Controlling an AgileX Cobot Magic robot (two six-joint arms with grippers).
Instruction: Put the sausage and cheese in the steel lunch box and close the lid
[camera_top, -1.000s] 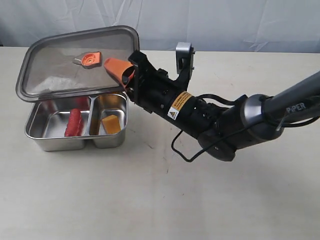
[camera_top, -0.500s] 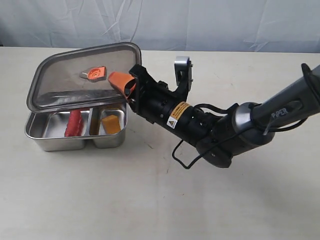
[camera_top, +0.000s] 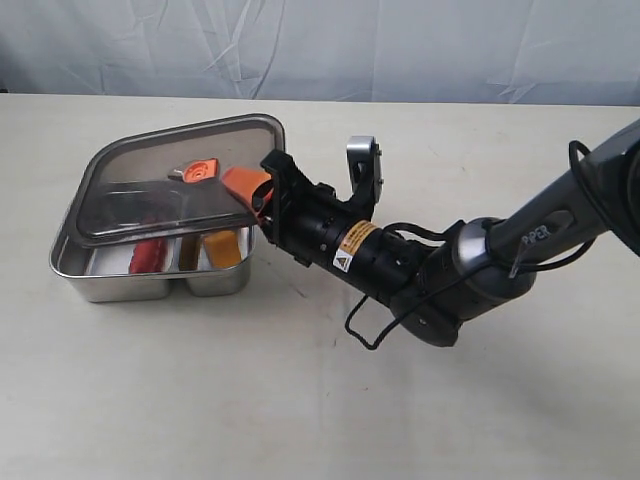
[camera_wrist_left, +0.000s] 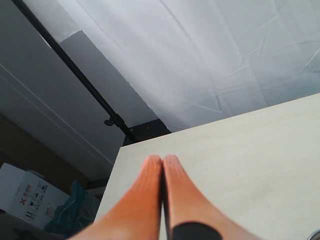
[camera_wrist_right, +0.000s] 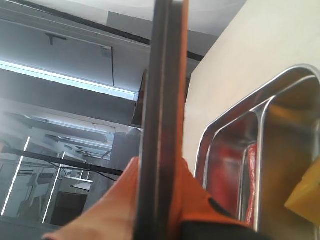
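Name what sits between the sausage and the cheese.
The divider of the steel lunch box stands between the sausage and the cheese; the exterior view shows it.

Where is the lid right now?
In the exterior view, left side: the lid hangs tilted over the lunch box, its right edge pinched by the right gripper.

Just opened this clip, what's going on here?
The right gripper grips the lid by one edge and holds it tilted over the steel lunch box, not yet seated. The sausage lies in one compartment and the cheese in the other, both partly under the lid. The left gripper is shut on nothing and does not show in the exterior view.
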